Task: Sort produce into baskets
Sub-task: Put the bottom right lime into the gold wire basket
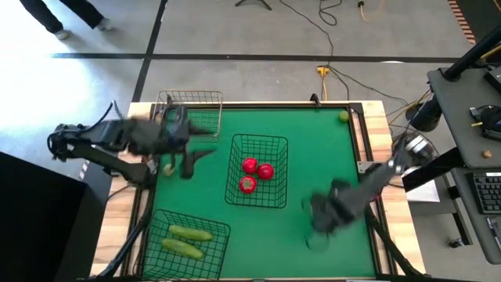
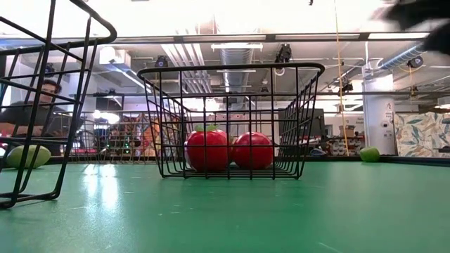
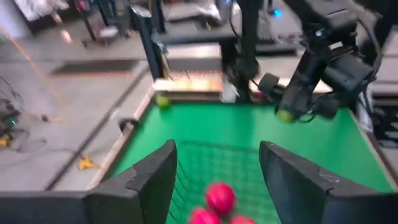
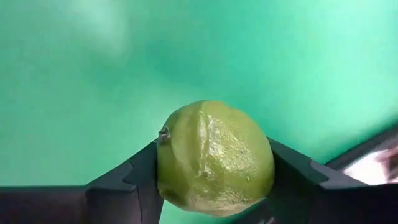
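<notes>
My right gripper point(image 1: 319, 219) is shut on a yellow-green lime point(image 4: 214, 158) above the green mat at the near right. My left gripper point(image 1: 197, 158) is open and empty at the table's left, beside the centre black basket point(image 1: 257, 142); its fingers point(image 3: 152, 177) stand apart. This basket holds three red tomatoes point(image 1: 257, 172). A second lime point(image 1: 168, 168) lies on the mat by the left gripper. A third lime point(image 1: 343, 117) lies at the far right corner. Two green cucumbers point(image 1: 188, 239) lie in the near-left black basket point(image 1: 160, 223). A paler wire basket point(image 1: 188, 100) stands at the far left. My right gripper pinches the lime between its two fingers, on two opposite sides point(image 4: 163, 177). The fingers point down at the mat from above. The lime is lifted clear of the mat; the left wrist view point(image 3: 286, 115) shows it above the table too.
Bare green mat point(image 1: 329, 157) lies between the centre basket and the table's right edge. A wooden border point(image 1: 376, 125) runs round the mat. A desk with a keyboard point(image 1: 485, 192) stands off to the right. A seated person point(image 2: 39, 112) shows beyond the table.
</notes>
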